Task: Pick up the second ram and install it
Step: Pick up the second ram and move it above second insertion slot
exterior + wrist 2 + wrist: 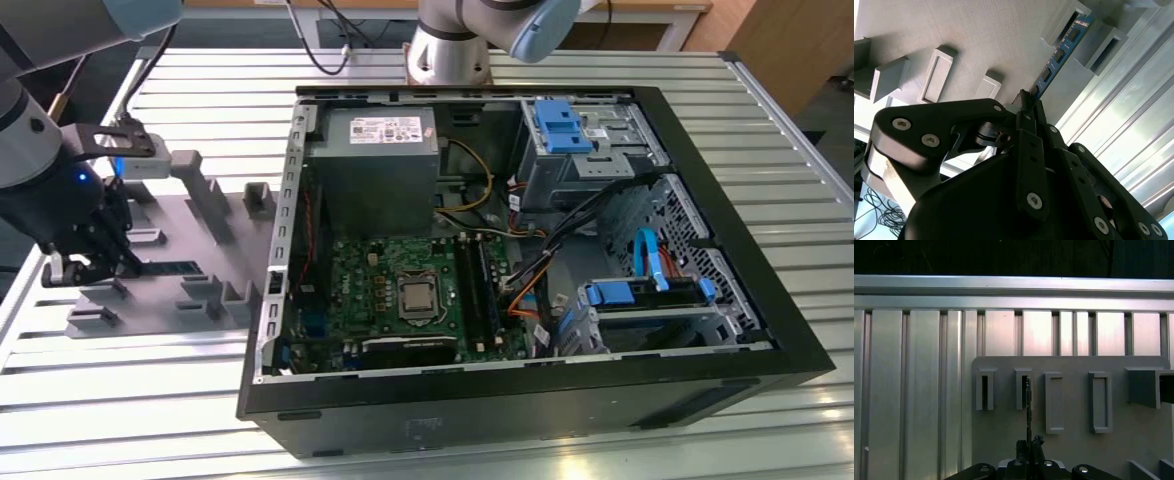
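The second ram (pixel 1059 52) is a thin blue-green stick with dark chips. It is held on edge above the grey holder tray (pixel 979 35), its far end over a grey post. My gripper (pixel 1026 98) is shut on its near end, the black fingers pressed to both faces. In the first wrist view the ram (pixel 1028 407) shows edge-on, running from the gripper (pixel 1029 444) up over a slotted post. In the exterior view the gripper (pixel 76 270) hangs low over the holder tray (pixel 200 235), at the exterior view's left, outside the open computer case (pixel 534 250).
The green motherboard (pixel 400 290) lies in the case with long black slots (pixel 477 285) beside the processor socket. Cables, the power supply (pixel 380 160) and blue drive cages crowd the case. Several upright grey posts stand on the tray. A ribbed metal table (pixel 134 380) carries everything.
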{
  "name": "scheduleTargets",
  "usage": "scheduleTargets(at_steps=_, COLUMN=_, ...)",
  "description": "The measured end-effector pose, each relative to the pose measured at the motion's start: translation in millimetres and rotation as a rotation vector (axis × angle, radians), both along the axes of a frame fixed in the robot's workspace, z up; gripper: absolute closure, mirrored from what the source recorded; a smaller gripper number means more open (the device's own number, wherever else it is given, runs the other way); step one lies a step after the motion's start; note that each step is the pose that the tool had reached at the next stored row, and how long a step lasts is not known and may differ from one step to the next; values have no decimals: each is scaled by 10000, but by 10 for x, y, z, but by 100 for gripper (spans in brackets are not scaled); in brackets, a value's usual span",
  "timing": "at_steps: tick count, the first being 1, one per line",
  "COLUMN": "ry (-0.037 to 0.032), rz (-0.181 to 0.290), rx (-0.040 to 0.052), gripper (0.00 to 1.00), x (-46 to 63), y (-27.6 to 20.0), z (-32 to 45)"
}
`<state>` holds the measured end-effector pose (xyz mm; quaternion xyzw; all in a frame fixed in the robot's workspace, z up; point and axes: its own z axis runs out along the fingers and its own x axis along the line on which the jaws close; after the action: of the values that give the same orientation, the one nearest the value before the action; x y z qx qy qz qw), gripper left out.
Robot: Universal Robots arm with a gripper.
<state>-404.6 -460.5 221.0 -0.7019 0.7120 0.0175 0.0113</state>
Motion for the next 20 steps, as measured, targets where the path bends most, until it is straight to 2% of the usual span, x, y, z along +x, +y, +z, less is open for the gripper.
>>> scheduleTargets(at_steps=20, ry=1, rz=0, rx=0, gripper=86, x=0, y=6, z=98)
